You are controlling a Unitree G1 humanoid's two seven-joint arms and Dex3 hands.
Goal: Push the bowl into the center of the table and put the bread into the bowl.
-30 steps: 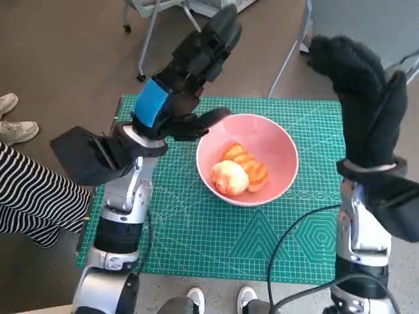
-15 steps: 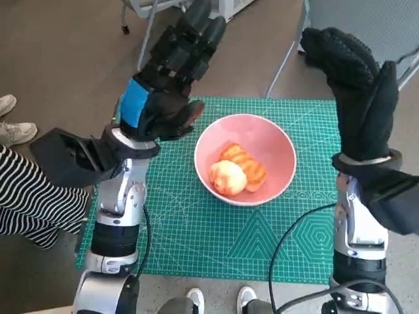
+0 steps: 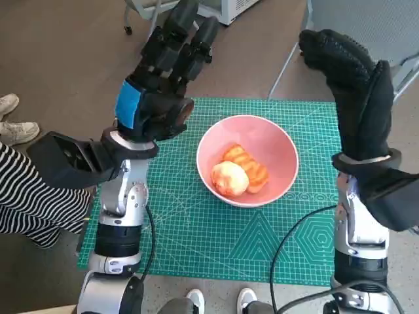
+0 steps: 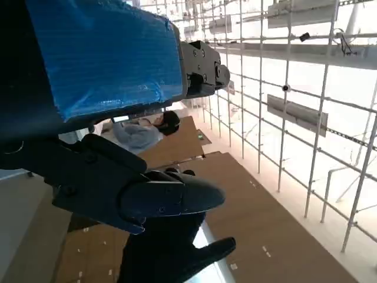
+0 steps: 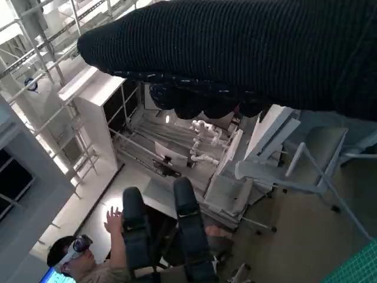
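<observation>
Pink bowl (image 3: pixel 278 147) sits mid-mat (image 3: pixel 196 235), bread (image 3: pixel 238 171) inside. Left hand (image 3: pixel 160 85) raised at 10 o'clock, right hand (image 3: pixel 353 85) at 2 o'clock; both empty, left fingers spread.

Pink bowl, green mat, black hands

You see a pink bowl (image 3: pixel 247 159) at frame centre holding golden-orange bread (image 3: pixel 237 170), one piece paler, possibly a cut face; beneath it a green mat (image 3: pixel 216 235) with pale grid lines; upper left, the black left hand (image 3: pixel 160 85) with blue tape (image 3: pixel 128 104); upper right, the black knitted right hand (image 3: pixel 353 91); far left, black-and-white striped cloth (image 3: pixel 33 203).
</observation>
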